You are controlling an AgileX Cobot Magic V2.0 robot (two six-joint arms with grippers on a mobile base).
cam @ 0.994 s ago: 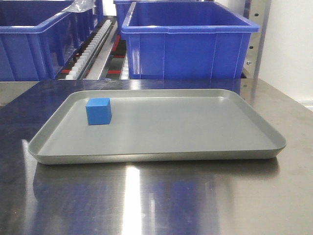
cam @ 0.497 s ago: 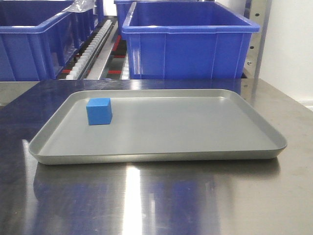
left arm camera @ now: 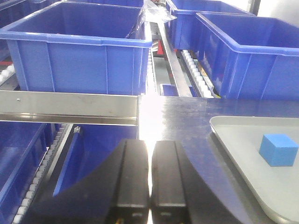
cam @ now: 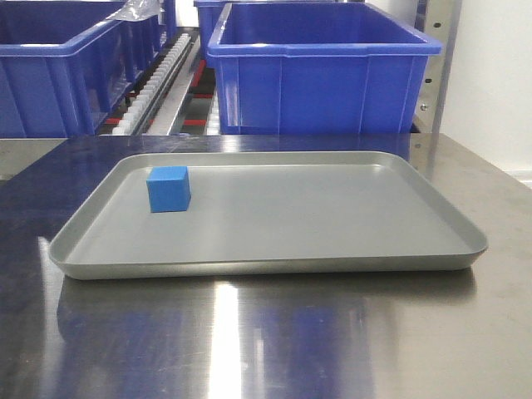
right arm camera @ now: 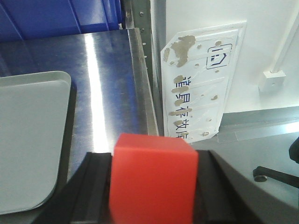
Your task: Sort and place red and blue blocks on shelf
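Observation:
The blue block (cam: 169, 189) sits on the left part of the grey tray (cam: 332, 224); it also shows in the left wrist view (left arm camera: 278, 149) at the right. My left gripper (left arm camera: 150, 154) is shut and empty, above the table's left edge, left of the tray (left arm camera: 243, 154). My right gripper (right arm camera: 152, 161) is shut on the red block (right arm camera: 152, 179), held above the table's right edge, right of the tray (right arm camera: 28, 140). The shelf (cam: 166, 83) with blue bins stands behind the table. Neither gripper shows in the front view.
A large blue bin (cam: 320, 71) stands on the shelf right behind the tray, another (cam: 58, 75) to its left. Roller tracks (cam: 154, 83) run between them. The steel table (cam: 274, 332) has a raised right edge (right arm camera: 142, 84); a white wall with a label (right arm camera: 201, 79) lies beyond.

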